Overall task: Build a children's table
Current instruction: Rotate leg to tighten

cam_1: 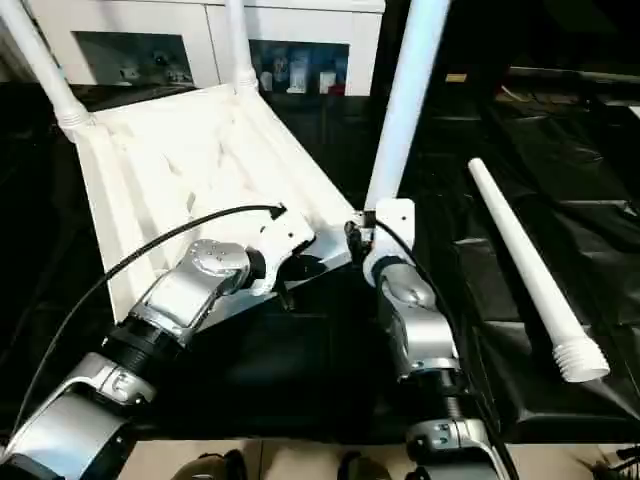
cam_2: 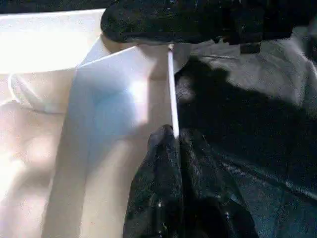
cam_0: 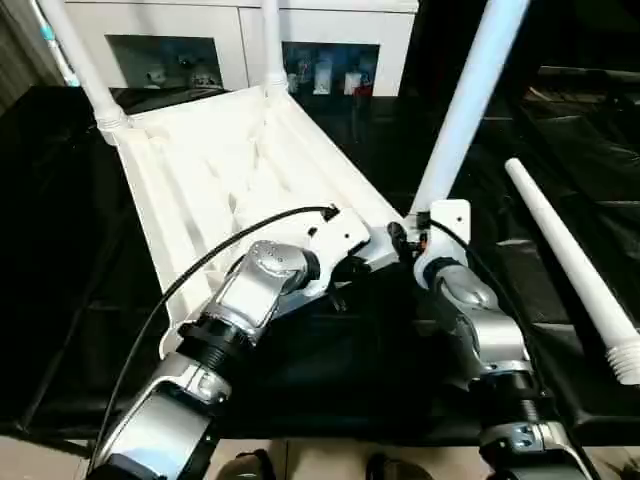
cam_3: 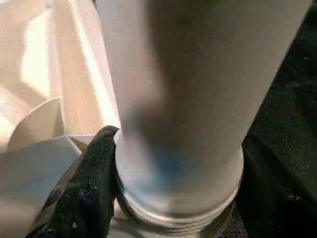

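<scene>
The white table top (cam_0: 200, 190) lies upside down on black cloth with its ribbed underside up. Two white legs (cam_0: 85, 60) (cam_0: 271, 45) stand in its far corner sockets. A third leg (cam_0: 465, 110) rises tilted from the near right corner socket. My right gripper (cam_0: 408, 240) is opening around its base, and one black finger (cam_3: 89, 188) presses against the tube above its threaded end. My left gripper (cam_2: 176, 144) is shut on the thin rim of the top (cam_2: 171, 89), close to that same corner. A fourth leg (cam_0: 570, 260) lies loose on the cloth to the right.
Black cloth (cam_0: 330, 370) covers the work surface. A white cabinet with glass doors (cam_0: 240, 40) stands behind it. A black cable (cam_0: 200, 260) loops from my left forearm over the table top.
</scene>
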`<state>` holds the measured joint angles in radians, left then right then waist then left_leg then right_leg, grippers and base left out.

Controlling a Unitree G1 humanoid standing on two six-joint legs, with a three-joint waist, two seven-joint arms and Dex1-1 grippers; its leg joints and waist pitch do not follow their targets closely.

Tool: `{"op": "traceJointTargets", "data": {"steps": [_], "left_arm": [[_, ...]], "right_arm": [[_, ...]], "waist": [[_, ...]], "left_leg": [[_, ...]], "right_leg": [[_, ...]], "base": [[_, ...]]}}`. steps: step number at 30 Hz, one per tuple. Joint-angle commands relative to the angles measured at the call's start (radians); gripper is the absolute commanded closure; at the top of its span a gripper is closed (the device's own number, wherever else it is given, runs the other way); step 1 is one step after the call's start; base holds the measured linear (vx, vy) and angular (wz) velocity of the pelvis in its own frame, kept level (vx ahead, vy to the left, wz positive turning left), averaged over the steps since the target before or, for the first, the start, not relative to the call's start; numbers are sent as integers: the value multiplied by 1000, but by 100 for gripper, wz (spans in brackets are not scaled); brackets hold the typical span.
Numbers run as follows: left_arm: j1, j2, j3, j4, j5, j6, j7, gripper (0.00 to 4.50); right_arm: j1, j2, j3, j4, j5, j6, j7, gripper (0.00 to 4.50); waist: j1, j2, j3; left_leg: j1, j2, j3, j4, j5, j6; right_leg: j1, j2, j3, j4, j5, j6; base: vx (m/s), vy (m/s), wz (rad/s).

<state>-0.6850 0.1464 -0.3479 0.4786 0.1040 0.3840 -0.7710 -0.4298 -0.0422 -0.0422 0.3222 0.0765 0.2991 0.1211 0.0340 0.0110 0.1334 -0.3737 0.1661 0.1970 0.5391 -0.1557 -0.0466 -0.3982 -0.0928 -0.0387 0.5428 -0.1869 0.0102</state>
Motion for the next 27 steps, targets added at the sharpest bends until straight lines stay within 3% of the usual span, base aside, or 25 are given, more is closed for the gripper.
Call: {"op": "traceJointTargets", "data": {"steps": [1, 3, 6, 7, 9, 10, 11, 13, 14, 17, 19, 21, 23, 24, 25, 26, 27], "left_arm": [[37, 21, -33, 30, 36, 3, -16, 450], [56, 46, -34, -2, 30, -1, -43, 450], [84, 81, -32, -45, 7, -28, -92, 450], [89, 87, -31, -52, 2, -33, -101, 450], [126, 133, -27, -109, -35, -70, -178, 450], [145, 157, -22, -140, -53, -71, -208, 450], [157, 172, -19, -161, -64, -71, -226, 450], [200, 231, -20, -234, -114, -129, -334, 450], [214, 252, -21, -259, -126, -133, -365, 450], [236, 293, -26, -302, -146, -130, -422, 450], [245, 310, -25, -317, -157, -137, -448, 450], [250, 323, -25, -328, -167, -136, -468, 450], [253, 338, -24, -339, -179, -136, -487, 450], [252, 339, -23, -340, -179, -136, -486, 450], [252, 339, -23, -340, -179, -136, -486, 450], [251, 340, -22, -338, -177, -137, -483, 450], [250, 342, -22, -336, -178, -140, -483, 450]], "right_arm": [[30, 5, 68, -35, 23, 19, 82, 103], [44, -31, 79, -86, 29, 25, 119, 69], [67, -92, 89, -163, 57, 59, 190, 52], [71, -101, 90, -175, 62, 67, 201, 38], [109, -184, 81, -264, 100, 115, 297, 25], [129, -232, 80, -306, 114, 132, 353, 16], [142, -260, 77, -331, 120, 141, 392, 9], [182, -373, 92, -398, 159, 145, 555, 4], [193, -409, 100, -411, 169, 133, 609, 4], [206, -467, 116, -424, 184, 113, 699, 4], [203, -481, 127, -418, 180, 91, 724, 4], [199, -491, 139, -413, 175, 78, 739, 4], [194, -498, 161, -408, 171, 66, 754, 4], [194, -499, 166, -409, 172, 65, 760, 4], [194, -499, 166, -409, 172, 65, 760, 4], [193, -498, 174, -403, 169, 60, 763, 4], [191, -496, 180, -395, 166, 57, 768, 4]], "waist": [[0, -3, -49], [3, -7, -45], [1, -6, -46], [5, -14, -46], [6, -9, -46], [10, -12, -48], [11, -9, -50], [11, -10, -53], [14, -1, -60], [15, -2, -66], [15, -1, -68], [17, -1, -71], [16, -1, -66], [16, 0, -63], [16, 0, -63], [16, -3, -60], [16, -3, -60]], "left_leg": [[15, 56, -35, -81, -379, 11], [16, 57, -30, -79, -356, 29], [12, 56, -28, -77, -350, 36], [10, 56, -27, -75, -327, 47], [12, 59, -23, -74, -303, 56], [6, 60, -25, -72, -277, 65], [11, 62, -19, -67, -243, 77], [7, 59, -16, -59, -209, 100], [5, 61, -16, -52, -152, 121], [2, 55, -10, -34, -31, 192], [1, 54, -9, -28, -13, 208], [-3, 55, -12, -25, -4, 212], [-1, 59, -12, -28, -37, 207], [1, 61, -13, -31, -75, 190], [1, 61, -13, -31, -75, 190], [3, 63, -13, -35, -123, 161], [4, 63, -12, -36, -134, 153]], "right_leg": [[14, -54, 38, -62, -320, -133], [17, -53, 37, -61, -323, -161], [16, -55, 37, -63, -362, -162], [20, -56, 38, -63, -362, -156], [16, -54, 40, -61, -330, -166], [26, -53, 39, -54, -292, -169], [18, -50, 42, -47, -234, -184], [23, -49, 41, -37, -169, -210], [28, -48, 39, -24, -73, -233], [28, -40, 38, 2, 164, -295], [30, -41, 39, 9, 191, -311], [32, -42, 36, 14, 190, -316], [26, -41, 34, 8, 118, -315], [26, -43, 34, 2, 50, -309], [26, -43, 34, 2, 50, -309], [24, -45, 36, -5, -34, -298], [23, -45, 37, -6, -54, -294]], "base": [[0, 0, 0], [0, 0, 0], [0, 0, 0], [0, 0, 0], [0, 0, 0], [58, -28, 2], [58, -28, 2], [70, -24, 4], [70, -23, 3], [63, -7, 1], [0, 0, 0], [0, 0, 0], [0, 0, 0], [0, 0, 0], [0, 0, 0], [0, 0, 0], [0, 0, 0]]}}
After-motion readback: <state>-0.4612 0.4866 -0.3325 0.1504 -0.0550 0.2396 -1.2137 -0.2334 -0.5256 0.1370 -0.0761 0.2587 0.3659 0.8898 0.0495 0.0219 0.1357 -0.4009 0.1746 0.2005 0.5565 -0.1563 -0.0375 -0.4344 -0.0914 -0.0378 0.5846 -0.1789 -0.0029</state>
